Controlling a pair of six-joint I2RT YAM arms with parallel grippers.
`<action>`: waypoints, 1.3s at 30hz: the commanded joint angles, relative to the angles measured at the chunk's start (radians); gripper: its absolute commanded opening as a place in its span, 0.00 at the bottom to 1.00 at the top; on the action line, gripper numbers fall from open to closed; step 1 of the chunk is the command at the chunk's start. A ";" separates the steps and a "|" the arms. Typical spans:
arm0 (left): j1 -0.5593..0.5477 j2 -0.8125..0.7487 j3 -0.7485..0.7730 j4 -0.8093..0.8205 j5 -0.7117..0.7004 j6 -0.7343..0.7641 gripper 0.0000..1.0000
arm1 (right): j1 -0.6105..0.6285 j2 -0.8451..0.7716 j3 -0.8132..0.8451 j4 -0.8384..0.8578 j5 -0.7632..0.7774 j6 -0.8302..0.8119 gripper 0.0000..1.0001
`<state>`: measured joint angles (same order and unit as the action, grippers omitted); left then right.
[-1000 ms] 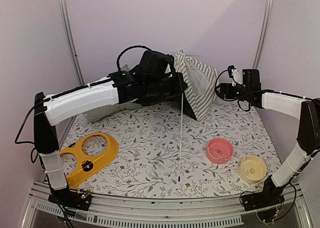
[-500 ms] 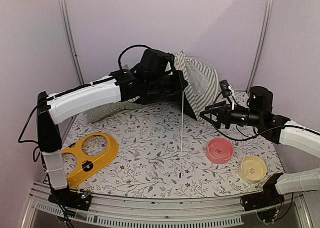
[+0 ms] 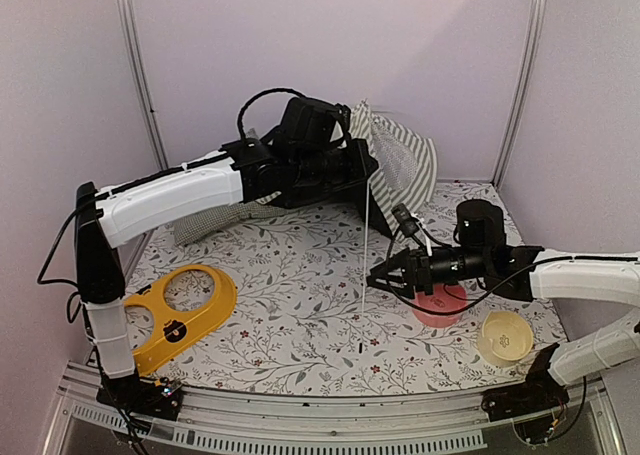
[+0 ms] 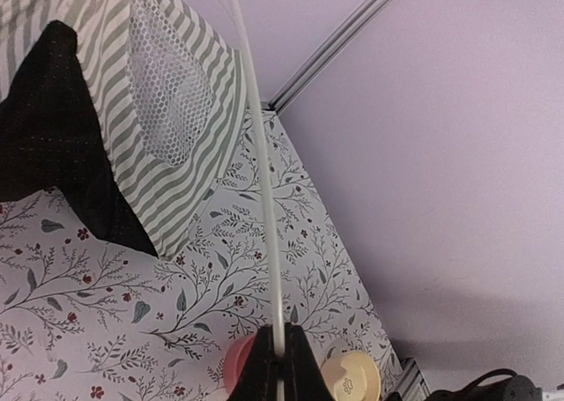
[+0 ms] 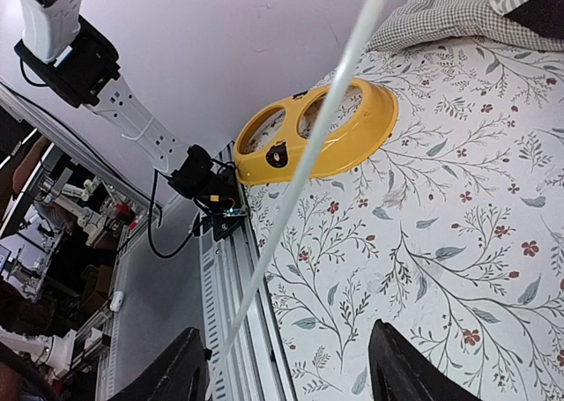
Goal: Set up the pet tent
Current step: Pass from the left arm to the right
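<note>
Left gripper (image 4: 278,339) is pinched tight on a thin white pole (image 4: 261,154), jaws fully together around the rod, high above the table (image 3: 290,305). That pole runs up beside the pet tent (image 4: 176,92), which sags half-raised at the far back of the table, with striped fabric and one mesh panel showing. The pole's free end hangs down toward the floral surface.

Lower on the same pole, the right gripper (image 5: 286,330) has its jaws apart. The rod passes between them, nearer one finger, and nothing is gripped.

My worry is an off-centre close here: the bendy rod could spring sideways out of the jaws. A hard tug could also slip it from the left pinch or drag the tent over. The right forearm also lies over the pink bowl (image 3: 440,312) and may nudge it.

Count:
- one tent
- one loose pole
- two bowls, pink and cream (image 3: 505,337)
- one yellow two-hole bowl stand (image 3: 180,315)
- one checked cushion (image 3: 210,225)
</note>
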<state>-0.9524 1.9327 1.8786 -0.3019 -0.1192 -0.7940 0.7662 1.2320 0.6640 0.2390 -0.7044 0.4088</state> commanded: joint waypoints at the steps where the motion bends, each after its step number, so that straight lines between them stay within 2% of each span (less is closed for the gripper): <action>1: 0.026 0.024 0.027 0.059 -0.018 0.048 0.00 | 0.011 0.052 0.038 0.099 -0.030 0.097 0.63; 4: 0.026 0.025 0.024 0.060 -0.019 0.053 0.00 | 0.012 0.065 0.039 0.181 -0.045 0.154 0.61; 7: 0.026 0.025 0.023 0.061 -0.020 0.059 0.00 | 0.012 0.071 0.047 0.194 -0.030 0.175 0.54; 12: 0.025 0.024 0.019 0.065 -0.017 0.067 0.00 | 0.012 0.113 0.085 0.196 -0.033 0.190 0.35; 14: 0.026 0.022 0.019 0.065 -0.017 0.071 0.00 | 0.012 0.137 0.099 0.198 -0.041 0.201 0.24; 17: 0.026 0.014 0.013 0.064 -0.021 0.083 0.00 | 0.011 0.152 0.109 0.199 -0.036 0.208 0.01; 22: 0.030 -0.015 -0.020 0.066 -0.003 0.114 0.00 | 0.005 0.162 0.131 0.197 -0.044 0.213 0.00; 28: 0.042 -0.107 -0.154 0.111 0.038 0.151 0.42 | -0.004 0.194 0.172 0.195 -0.081 0.205 0.00; 30: 0.046 -0.157 -0.214 0.129 0.052 0.164 0.50 | -0.011 0.204 0.179 0.194 -0.088 0.203 0.00; 34: 0.047 -0.262 -0.330 0.131 0.086 0.203 0.59 | -0.028 0.227 0.191 0.196 -0.102 0.200 0.00; 39: 0.044 -0.426 -0.546 0.180 0.171 0.218 0.63 | -0.045 0.268 0.229 0.196 -0.127 0.196 0.00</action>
<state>-0.9157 1.6203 1.4521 -0.1673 -0.0273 -0.6163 0.7448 1.4647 0.8429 0.4084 -0.8219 0.6327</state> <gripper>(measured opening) 0.623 0.024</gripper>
